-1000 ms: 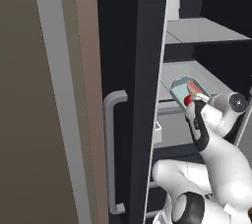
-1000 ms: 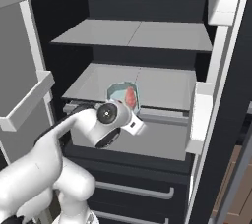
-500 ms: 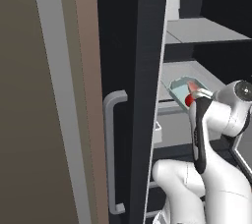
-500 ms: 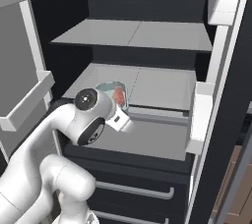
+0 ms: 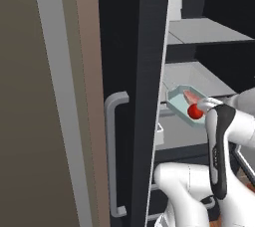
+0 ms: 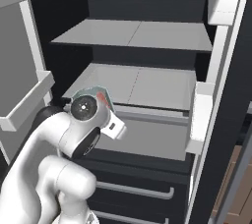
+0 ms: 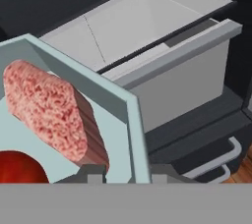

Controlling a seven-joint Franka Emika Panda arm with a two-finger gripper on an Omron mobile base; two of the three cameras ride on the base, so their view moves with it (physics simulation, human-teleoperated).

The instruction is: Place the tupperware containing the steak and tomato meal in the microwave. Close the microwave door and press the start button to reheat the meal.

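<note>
Above the grey shelf (image 6: 147,88), the end effector (image 7: 127,175) grips the tupperware (image 7: 129,120) rim (steak (image 7: 51,112) and tomato (image 7: 19,168) inside).

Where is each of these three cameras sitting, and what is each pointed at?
Left base view: behind the arm's left, past a dark door at the tupperware; arm lower right.
Right base view: behind its right, facing grey shelves; arm lower left.
Hand view: on the hand, over steak and tomato.
All share the tupperware.
</note>
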